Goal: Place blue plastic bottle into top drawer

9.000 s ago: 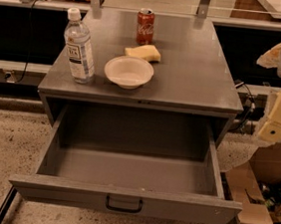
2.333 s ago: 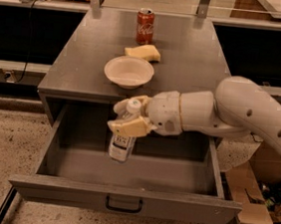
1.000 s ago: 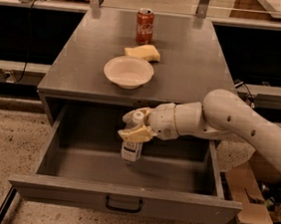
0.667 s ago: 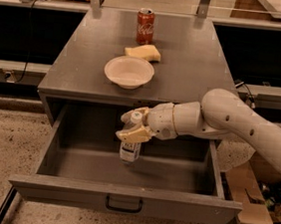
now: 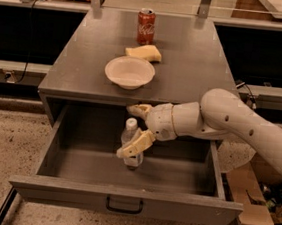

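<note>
The blue plastic bottle (image 5: 130,133) stands up straight inside the top drawer (image 5: 72,194), on the floor of it, about in the middle. The drawer is pulled wide out. The gripper (image 5: 126,131) is down in the drawer too, right at the bottle, and its two fingers are spread apart, so it looks like it has let go. One finger sits up near the edge of the grey table top (image 5: 196,65), and the other finger (image 5: 136,143) lies across the front of the bottle. It is hard to tell if that finger touches the bottle or not. This is where things could go wrong. The bottle is tall and thin and likely very light, so a small bump could tip it. If the arm pulls back sideways, the front finger may drag on the bottle and knock it over. Then the bottle could roll around and bang the drawer walls. It would be safer for the fingers to open a bit more and for the arm to back out slowly. The arm is also tucked just under the table edge, so going straight up could hit the table and shake the white bowl (image 5: 129,72) and the red soda can (image 5: 145,26). The bottle cap also looks high, so it might catch on the table edge if the drawer gets pushed shut
</note>
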`<act>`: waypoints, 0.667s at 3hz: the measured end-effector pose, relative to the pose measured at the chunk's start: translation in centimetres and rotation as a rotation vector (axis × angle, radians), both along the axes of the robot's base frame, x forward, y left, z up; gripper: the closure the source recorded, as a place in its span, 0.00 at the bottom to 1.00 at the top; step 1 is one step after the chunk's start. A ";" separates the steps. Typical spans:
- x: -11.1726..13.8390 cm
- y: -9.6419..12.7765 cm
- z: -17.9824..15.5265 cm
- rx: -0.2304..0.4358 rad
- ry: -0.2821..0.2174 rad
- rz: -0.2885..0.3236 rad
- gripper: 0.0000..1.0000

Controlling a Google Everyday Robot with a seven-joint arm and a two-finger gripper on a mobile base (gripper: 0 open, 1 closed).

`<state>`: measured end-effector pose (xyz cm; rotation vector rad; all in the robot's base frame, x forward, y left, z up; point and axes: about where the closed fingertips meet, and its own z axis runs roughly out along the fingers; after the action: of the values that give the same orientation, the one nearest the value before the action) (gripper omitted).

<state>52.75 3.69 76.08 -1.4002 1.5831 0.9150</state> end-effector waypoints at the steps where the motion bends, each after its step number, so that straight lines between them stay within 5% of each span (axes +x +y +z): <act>1: -1.2 0.2 0.3 -0.007 0.015 0.015 0.18; 2: -2.6 -1.0 1.0 0.010 0.019 -0.018 0.24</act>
<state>50.18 2.66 77.12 -1.3725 1.6009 0.9273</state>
